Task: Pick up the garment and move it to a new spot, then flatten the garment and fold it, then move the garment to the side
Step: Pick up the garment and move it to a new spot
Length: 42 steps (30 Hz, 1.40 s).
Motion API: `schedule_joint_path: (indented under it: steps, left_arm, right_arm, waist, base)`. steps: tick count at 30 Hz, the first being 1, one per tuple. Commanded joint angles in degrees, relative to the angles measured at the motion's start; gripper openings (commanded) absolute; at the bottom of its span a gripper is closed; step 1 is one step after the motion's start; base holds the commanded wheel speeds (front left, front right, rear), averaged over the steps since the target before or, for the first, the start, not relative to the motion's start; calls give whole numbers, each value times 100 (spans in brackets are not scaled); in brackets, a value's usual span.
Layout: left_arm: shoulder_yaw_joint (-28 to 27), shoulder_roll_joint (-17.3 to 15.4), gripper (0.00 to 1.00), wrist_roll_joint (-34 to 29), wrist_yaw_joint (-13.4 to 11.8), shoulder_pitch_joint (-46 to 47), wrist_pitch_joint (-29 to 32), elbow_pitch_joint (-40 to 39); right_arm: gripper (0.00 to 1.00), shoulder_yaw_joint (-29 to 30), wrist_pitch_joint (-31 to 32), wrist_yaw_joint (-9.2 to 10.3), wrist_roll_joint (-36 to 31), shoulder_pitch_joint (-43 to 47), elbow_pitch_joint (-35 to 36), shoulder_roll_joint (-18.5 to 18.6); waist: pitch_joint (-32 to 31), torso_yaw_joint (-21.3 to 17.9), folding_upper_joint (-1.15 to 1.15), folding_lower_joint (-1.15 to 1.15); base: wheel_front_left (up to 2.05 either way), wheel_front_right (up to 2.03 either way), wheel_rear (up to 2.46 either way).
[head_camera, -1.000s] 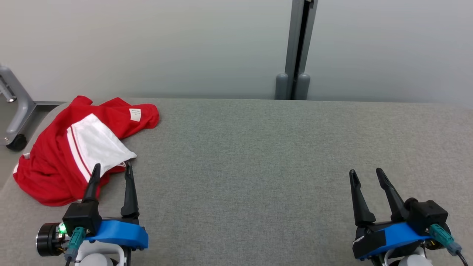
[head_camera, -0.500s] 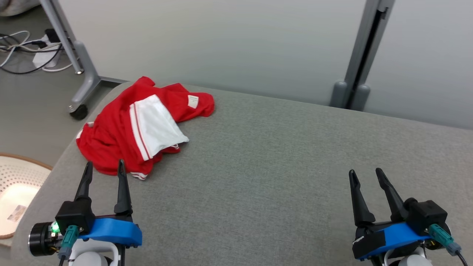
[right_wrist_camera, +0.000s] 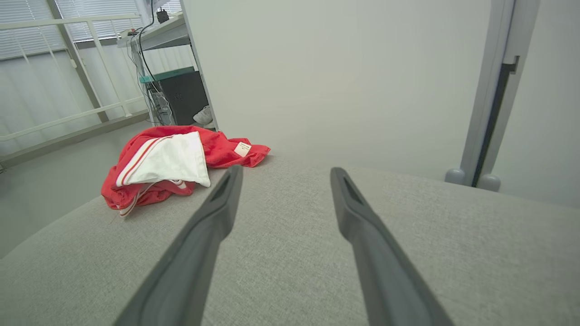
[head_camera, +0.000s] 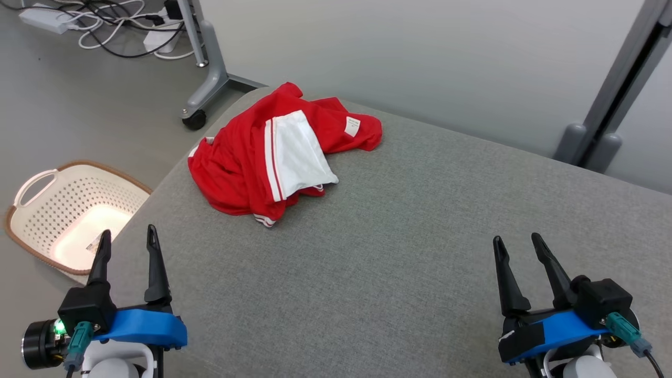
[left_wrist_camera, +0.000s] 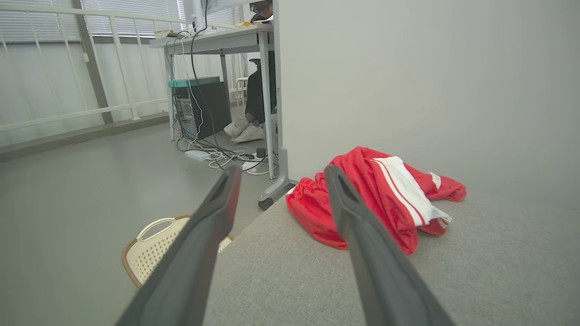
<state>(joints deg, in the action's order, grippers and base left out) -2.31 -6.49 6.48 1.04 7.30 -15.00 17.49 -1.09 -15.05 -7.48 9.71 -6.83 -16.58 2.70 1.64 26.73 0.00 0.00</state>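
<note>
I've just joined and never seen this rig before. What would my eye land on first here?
A crumpled red and white garment lies at the far left corner of the grey table. The left end effector and the right end effector stand open and empty at its near side. A cream perforated basket sits on the floor off the table's left side.

A grey fabric surface (head_camera: 399,262) stands against a plain pale partition wall (head_camera: 420,58), with a grey metal post (head_camera: 613,89) at its far right. On the smooth grey floor (head_camera: 79,115) are a cream perforated basket (head_camera: 58,202), tangled cables (head_camera: 110,21) and a castered desk leg (head_camera: 214,79). Beyond are a desk (left_wrist_camera: 213,38), a dark computer tower (left_wrist_camera: 204,106), a white railing (left_wrist_camera: 68,115) and blind-covered windows (left_wrist_camera: 41,27).
</note>
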Motion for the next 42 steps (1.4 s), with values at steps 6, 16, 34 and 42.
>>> schedule_joint_path:
  steps: [6,16,34,42]
  left_arm:
    - [-126,-8,100,65,-54,-52,-28,-73]
    - [-339,-194,100,207,47,663,-28,-115]
    - [-868,-1592,100,773,469,3217,358,1422]
    - [-787,-1775,100,881,458,3677,922,2953]
  right_arm:
    - [100,-67,-20,-3,-40,-145,-50,34]
    - [100,-17,-20,-2,-209,-367,14,34]
    - [100,404,61,-3,-899,-981,896,30]
    - [100,502,46,-2,-890,-997,1128,29]
  waist:
    - [136,91,0,0]
    - [502,-508,0,0]
    - [2196,-2088,0,0]
    - [2540,-2319,0,0]
  base:
    - [0,0,0]
    - [0,0,0]
    - [0,0,0]
    - [0,0,0]
